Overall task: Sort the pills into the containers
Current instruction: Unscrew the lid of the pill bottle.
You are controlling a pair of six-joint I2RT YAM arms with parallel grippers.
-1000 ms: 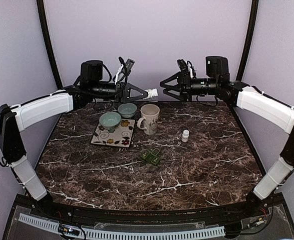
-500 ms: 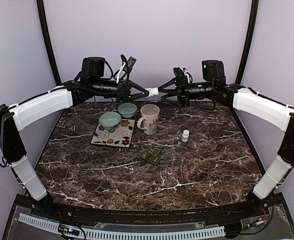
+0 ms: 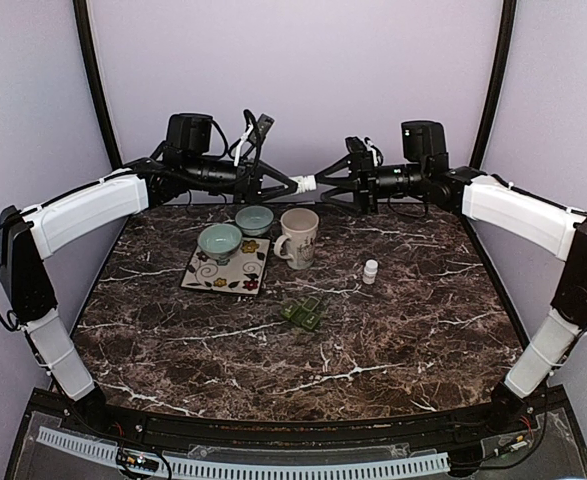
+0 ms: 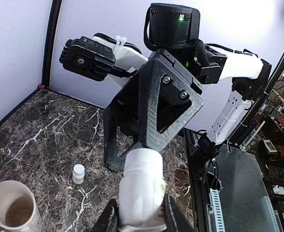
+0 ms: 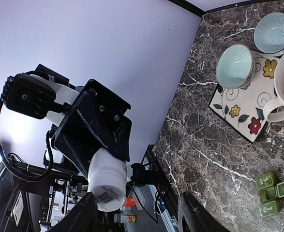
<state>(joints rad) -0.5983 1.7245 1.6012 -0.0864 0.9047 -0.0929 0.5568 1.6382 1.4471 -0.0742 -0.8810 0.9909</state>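
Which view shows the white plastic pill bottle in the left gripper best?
The left wrist view: the white plastic pill bottle fills the foreground, its side clamped in the left gripper. The right wrist view shows mainly its printed end; the top view shows it tiny and distant.

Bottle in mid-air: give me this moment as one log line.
left pincer: shut on bottle | right pincer: open, at bottle's free end | bottle: level, above table

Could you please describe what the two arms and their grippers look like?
The left arm and right arm have white shells, black joints and loose black cables. The left gripper and right gripper are black, ribbed triangular frames.
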